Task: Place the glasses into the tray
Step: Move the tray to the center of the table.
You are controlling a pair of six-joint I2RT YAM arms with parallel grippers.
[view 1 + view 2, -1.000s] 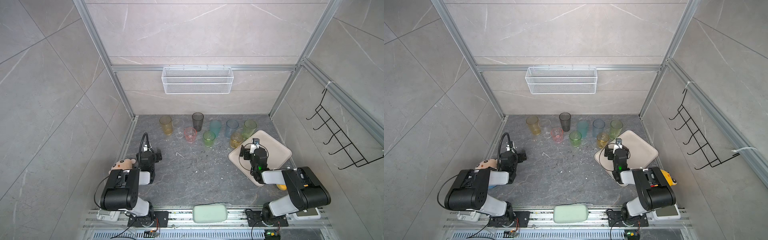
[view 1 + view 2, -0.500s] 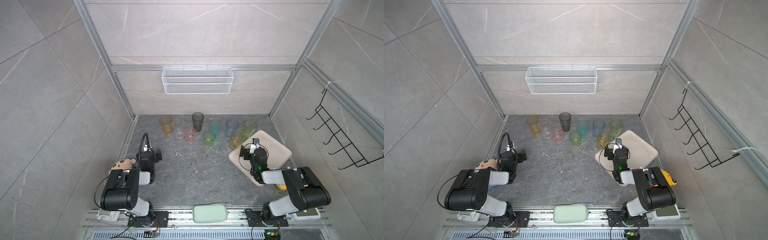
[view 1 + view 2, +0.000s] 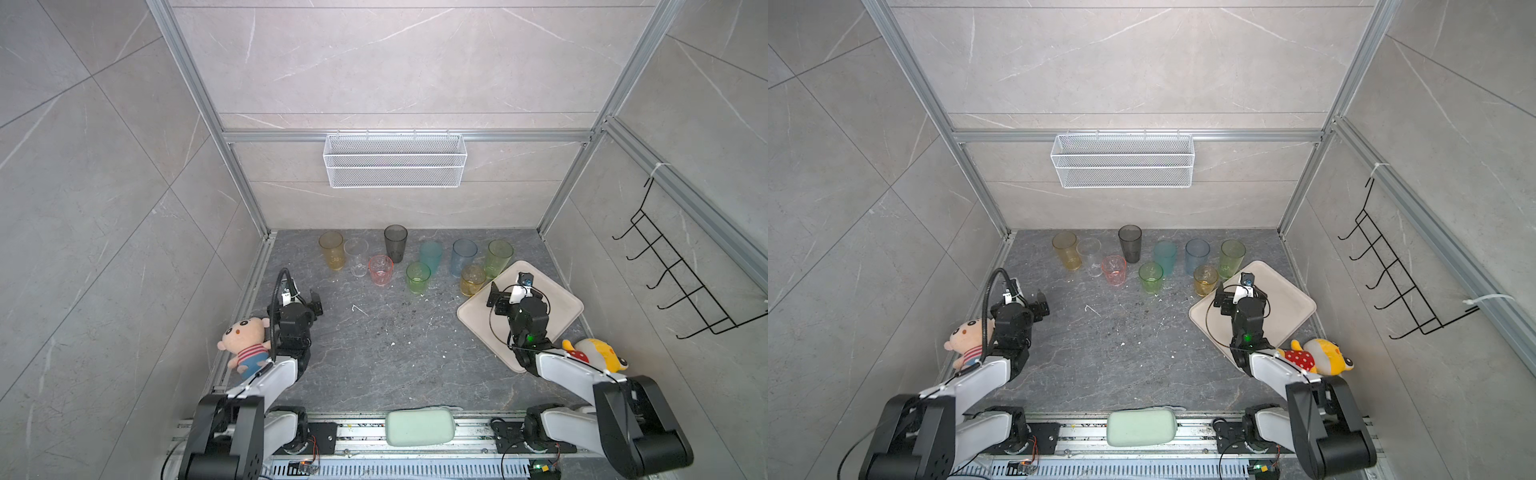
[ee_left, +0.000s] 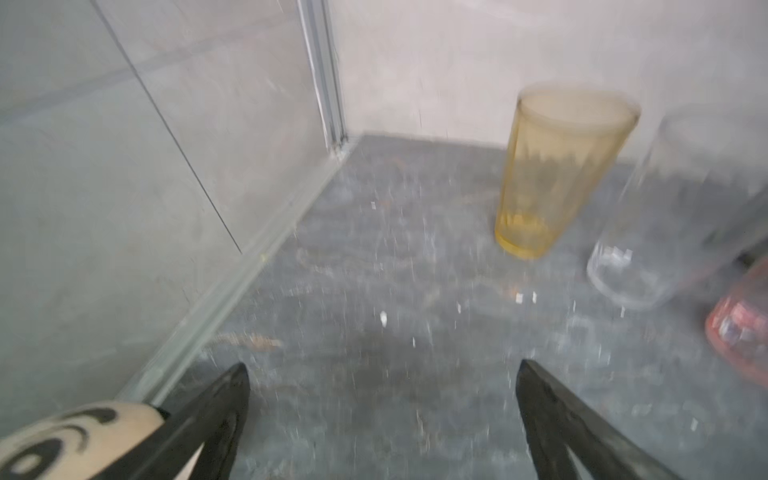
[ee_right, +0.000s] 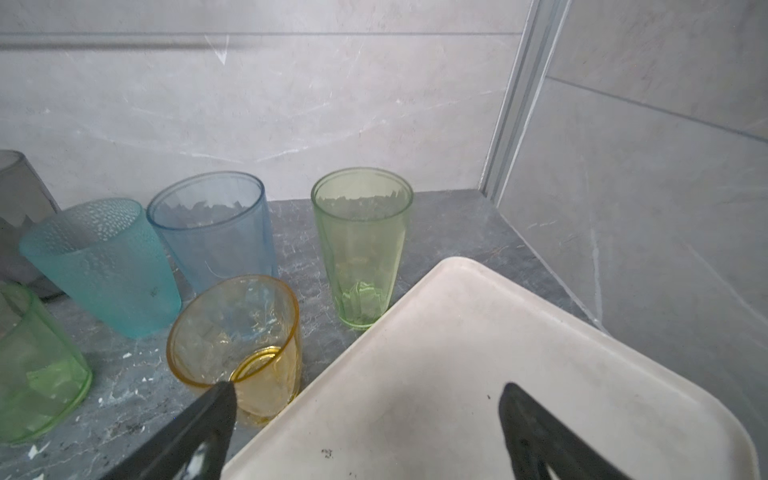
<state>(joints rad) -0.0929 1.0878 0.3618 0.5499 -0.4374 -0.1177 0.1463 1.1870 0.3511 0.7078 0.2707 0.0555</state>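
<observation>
Several tinted glasses stand in a loose row at the back of the dark floor, from the tall amber glass (image 3: 331,250) on the left to the tall green glass (image 3: 498,257) on the right. The short amber glass (image 5: 237,332) stands just off the corner of the cream tray (image 3: 557,309), and the tray holds no glass. My right gripper (image 5: 368,392) hovers open over the tray's back-left edge. My left gripper (image 4: 382,374) is open and empty above bare floor, short of the tall amber glass (image 4: 557,174) and the clear glass (image 4: 665,216).
A plush doll (image 3: 243,345) lies by the left arm and a yellow plush toy (image 3: 594,353) by the right arm. On the back wall hangs a white wire basket (image 3: 395,166), on the right wall a black hook rack (image 3: 685,282). White specks litter the floor.
</observation>
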